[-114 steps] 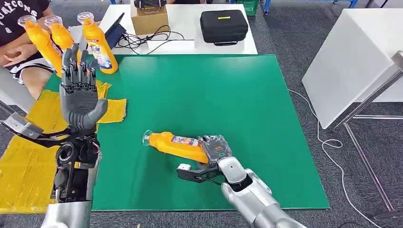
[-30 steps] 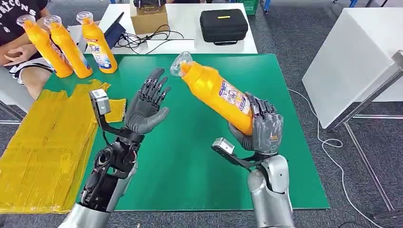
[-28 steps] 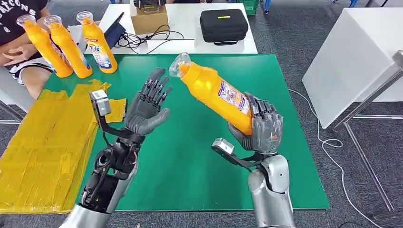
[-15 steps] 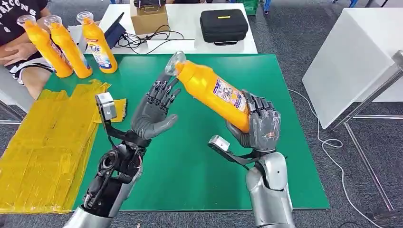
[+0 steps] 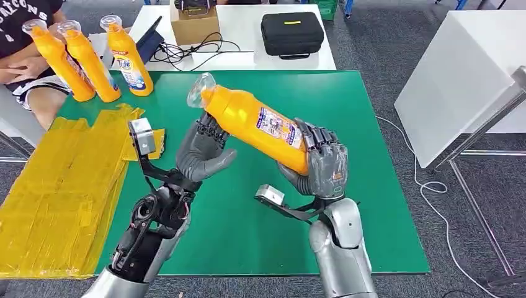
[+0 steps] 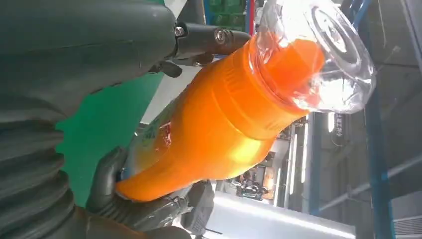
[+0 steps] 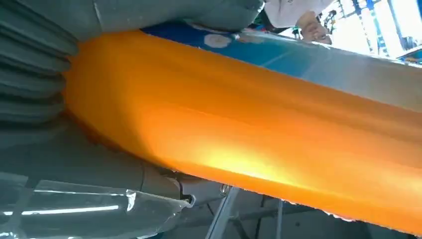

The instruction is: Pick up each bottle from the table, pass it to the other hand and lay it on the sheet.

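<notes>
An orange bottle [image 5: 248, 121] with a clear cap [image 5: 200, 90] hangs tilted over the green mat [image 5: 248, 211], cap pointing to the far left. My right hand [image 5: 319, 164] grips its base end. My left hand [image 5: 201, 152] sits under the bottle's neck end, fingers behind it and thumb spread away from it. The left wrist view has the bottle [image 6: 224, 124] clear of the palm with the fingers [image 6: 209, 37] beside its shoulder. In the right wrist view the bottle [image 7: 249, 134] lies in the right hand [image 7: 74, 159]. A yellow sheet [image 5: 56, 186] lies at the left.
Three more orange bottles [image 5: 90, 59] stand at the mat's far left corner, next to a seated person [image 5: 18, 25]. Behind the mat a white table carries a black case [image 5: 291, 34], a cardboard box [image 5: 195, 22] and cables. Another white table [image 5: 459, 68] stands at the right.
My right hand picked the bottle up off the mat, raised it and carried it left. My left hand came in from over the sheet and now sits under the bottle's neck end.
</notes>
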Available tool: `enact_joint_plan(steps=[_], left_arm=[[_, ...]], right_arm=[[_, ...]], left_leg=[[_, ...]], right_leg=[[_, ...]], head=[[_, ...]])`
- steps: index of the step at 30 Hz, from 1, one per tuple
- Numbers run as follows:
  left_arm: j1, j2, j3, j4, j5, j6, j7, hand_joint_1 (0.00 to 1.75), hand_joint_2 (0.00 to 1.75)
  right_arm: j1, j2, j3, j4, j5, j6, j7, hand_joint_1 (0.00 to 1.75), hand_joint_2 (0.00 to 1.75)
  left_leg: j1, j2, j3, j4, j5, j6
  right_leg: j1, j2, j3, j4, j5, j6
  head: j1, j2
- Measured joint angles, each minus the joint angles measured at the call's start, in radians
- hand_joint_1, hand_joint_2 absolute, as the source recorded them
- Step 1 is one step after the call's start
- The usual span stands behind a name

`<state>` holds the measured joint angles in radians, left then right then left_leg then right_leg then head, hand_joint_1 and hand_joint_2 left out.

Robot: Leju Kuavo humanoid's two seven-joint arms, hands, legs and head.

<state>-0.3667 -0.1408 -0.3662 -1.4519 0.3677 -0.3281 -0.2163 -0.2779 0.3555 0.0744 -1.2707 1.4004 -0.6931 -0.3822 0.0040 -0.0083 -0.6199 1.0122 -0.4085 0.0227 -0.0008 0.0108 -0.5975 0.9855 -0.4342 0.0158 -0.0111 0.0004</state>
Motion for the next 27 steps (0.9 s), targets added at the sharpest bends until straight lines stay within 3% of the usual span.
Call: enact_joint_plan(steps=[8,13,19,27], left_arm=[[-0.008,0.0,-0.001,0.0,0.021,0.003,0.005,0.0,1.75],[-0.013,0.001,-0.001,0.005,0.039,0.012,0.011,0.0,1.75],[-0.018,0.003,0.011,0.018,0.041,0.019,0.01,0.0,1.75],[-0.018,0.012,0.024,0.034,0.042,0.024,0.01,0.0,1.75]], right_arm=[[0.001,-0.004,0.03,0.009,0.016,-0.002,0.0,1.75,1.75],[-0.003,-0.018,0.091,0.045,0.025,-0.006,0.062,1.75,1.75],[-0.062,-0.039,0.197,0.224,-0.266,0.075,0.032,1.75,1.75],[-0.112,-0.068,0.276,0.312,-0.425,0.152,0.011,1.75,1.75]], left_leg=[[0.0,0.0,0.0,0.0,0.0,0.0],[0.0,0.0,0.0,0.0,0.0,0.0],[0.0,0.0,0.0,0.0,0.0,0.0],[0.0,0.0,0.0,0.0,0.0,0.0]], right_leg=[[0.0,0.0,0.0,0.0,0.0,0.0],[0.0,0.0,0.0,0.0,0.0,0.0],[0.0,0.0,0.0,0.0,0.0,0.0],[0.0,0.0,0.0,0.0,0.0,0.0]], head=[[0.0,0.0],[0.0,0.0],[0.0,0.0],[0.0,0.0]])
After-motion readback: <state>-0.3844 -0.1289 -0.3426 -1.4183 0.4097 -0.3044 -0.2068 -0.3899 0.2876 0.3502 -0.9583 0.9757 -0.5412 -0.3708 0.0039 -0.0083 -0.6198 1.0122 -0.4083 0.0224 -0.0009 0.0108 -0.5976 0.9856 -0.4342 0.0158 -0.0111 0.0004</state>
